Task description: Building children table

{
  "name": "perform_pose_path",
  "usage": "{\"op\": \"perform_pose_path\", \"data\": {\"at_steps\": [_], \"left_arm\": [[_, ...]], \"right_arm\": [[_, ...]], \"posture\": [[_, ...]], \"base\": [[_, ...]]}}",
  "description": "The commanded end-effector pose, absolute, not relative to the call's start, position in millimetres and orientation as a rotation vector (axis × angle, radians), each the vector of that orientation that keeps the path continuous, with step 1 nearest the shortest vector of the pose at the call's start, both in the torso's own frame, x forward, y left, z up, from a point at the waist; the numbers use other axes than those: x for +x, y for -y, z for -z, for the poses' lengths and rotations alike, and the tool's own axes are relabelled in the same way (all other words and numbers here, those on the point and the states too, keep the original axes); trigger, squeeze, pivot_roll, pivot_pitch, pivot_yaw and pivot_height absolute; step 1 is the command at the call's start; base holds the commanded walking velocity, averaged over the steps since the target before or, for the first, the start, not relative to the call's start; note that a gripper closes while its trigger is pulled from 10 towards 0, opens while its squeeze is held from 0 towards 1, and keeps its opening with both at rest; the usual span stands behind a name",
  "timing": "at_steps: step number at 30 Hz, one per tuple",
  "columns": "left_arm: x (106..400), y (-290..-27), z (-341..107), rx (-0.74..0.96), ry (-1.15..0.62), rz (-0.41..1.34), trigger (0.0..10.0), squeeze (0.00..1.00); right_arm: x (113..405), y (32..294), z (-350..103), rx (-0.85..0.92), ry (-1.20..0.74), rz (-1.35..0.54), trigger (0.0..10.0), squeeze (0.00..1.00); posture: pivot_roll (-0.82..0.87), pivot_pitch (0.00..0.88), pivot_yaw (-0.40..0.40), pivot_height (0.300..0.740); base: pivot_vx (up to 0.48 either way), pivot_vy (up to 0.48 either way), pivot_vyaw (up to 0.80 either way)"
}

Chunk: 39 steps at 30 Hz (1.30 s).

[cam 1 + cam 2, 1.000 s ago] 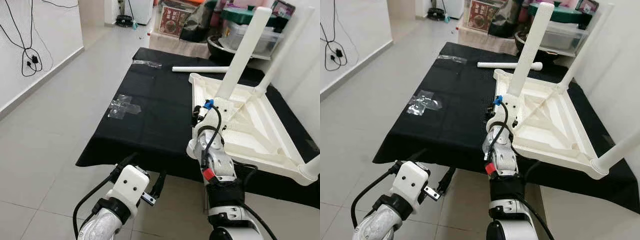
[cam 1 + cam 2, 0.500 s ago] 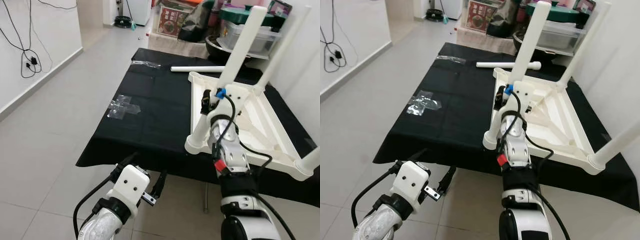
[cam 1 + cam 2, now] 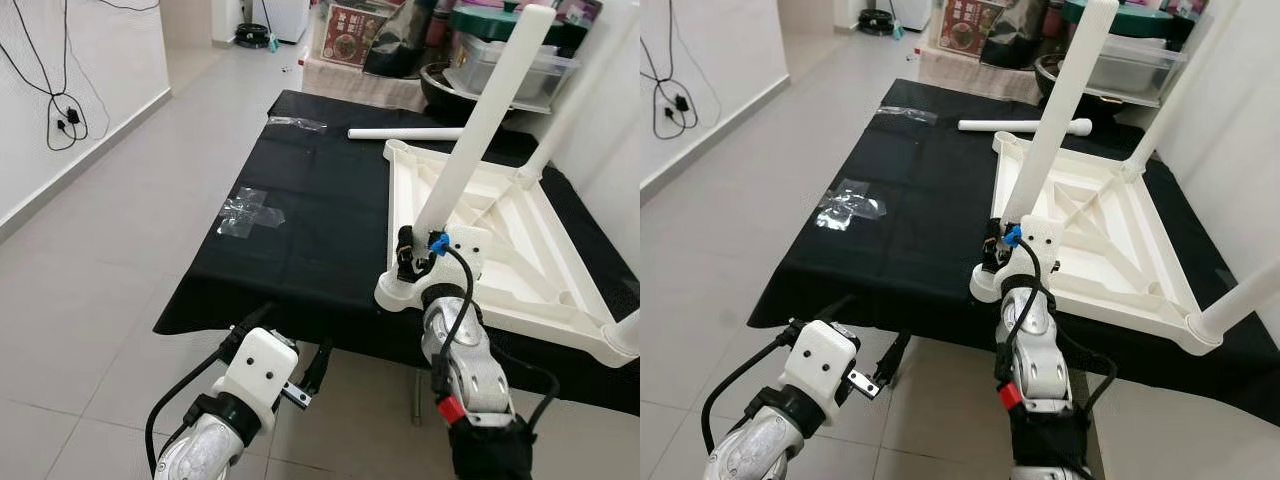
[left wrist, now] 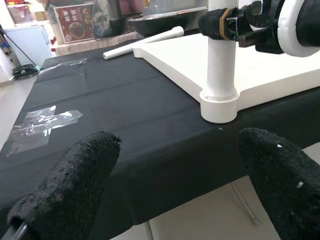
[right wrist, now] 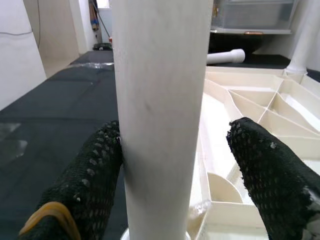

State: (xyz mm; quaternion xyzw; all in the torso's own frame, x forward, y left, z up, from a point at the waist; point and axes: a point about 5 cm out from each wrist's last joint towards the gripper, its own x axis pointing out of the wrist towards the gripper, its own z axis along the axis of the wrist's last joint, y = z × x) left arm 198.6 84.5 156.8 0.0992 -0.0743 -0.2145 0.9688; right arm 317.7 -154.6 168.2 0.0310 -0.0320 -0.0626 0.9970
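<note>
A white children's table (image 3: 500,230) lies upside down on a black-covered table (image 3: 300,240). Its near-left leg (image 3: 480,130) stands in the corner socket (image 3: 400,293), leaning away to the right. My right gripper (image 3: 411,260) is open around this leg just above the socket. In the right wrist view the leg (image 5: 160,115) touches one finger (image 5: 92,170) and a gap separates it from the other. Two more legs (image 3: 570,110) stand at the far and right corners. A loose leg (image 3: 420,133) lies behind the tabletop. My left gripper (image 3: 285,350) hangs open, low before the front edge.
Clear tape (image 3: 250,210) is stuck to the cloth left of the tabletop. Boxes and a bowl (image 3: 500,60) crowd the back. Cables (image 3: 60,110) hang on the left wall. A white wall runs close on the right. Tiled floor (image 3: 90,300) is open to the left.
My right gripper rose along the near-left leg, then came down to just above the socket. The leg leans less steeply over the corner. The left arm has not moved.
</note>
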Motion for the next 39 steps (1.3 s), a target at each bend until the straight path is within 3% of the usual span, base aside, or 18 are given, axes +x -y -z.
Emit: {"op": "perform_pose_path", "data": {"at_steps": [1, 8, 15, 26, 39], "left_arm": [[199.5, -83.4, -153.6, 0.194, 0.133, 0.445, 10.0, 0.00], [207.6, -99.9, -148.3, 0.204, 0.090, 0.342, 10.0, 0.00], [207.5, -106.2, -139.9, 0.154, 0.035, 0.324, 10.0, 0.00], [208.1, -111.3, -126.6, 0.097, -0.050, 0.295, 10.0, 0.00], [209.6, -111.0, -124.0, 0.116, -0.084, 0.295, 10.0, 0.00]], "right_arm": [[303.6, 154.1, -153.7, 0.004, 0.025, 0.064, 10.0, 0.00], [277.3, 162.4, -143.0, -0.061, -0.006, 0.054, 10.0, 0.00], [266.4, 154.5, -139.3, -0.059, -0.005, 0.000, 10.0, 0.00], [256.7, 143.9, -129.3, -0.102, -0.028, -0.027, 10.0, 0.00], [256.8, 138.6, -124.6, -0.078, -0.058, -0.063, 10.0, 0.00]], "posture": [[0.09, 0.054, -0.140, 0.740], [0.09, 0.051, -0.130, 0.740], [0.09, 0.038, -0.124, 0.740], [0.10, 0.023, -0.113, 0.740], [0.10, 0.029, -0.114, 0.740]], "base": [[0.000, 0.000, 0.00], [0.000, 0.000, 0.00], [0.000, 0.000, 0.00], [0.000, 0.000, -0.57], [0.000, 0.465, 0.00]]}}
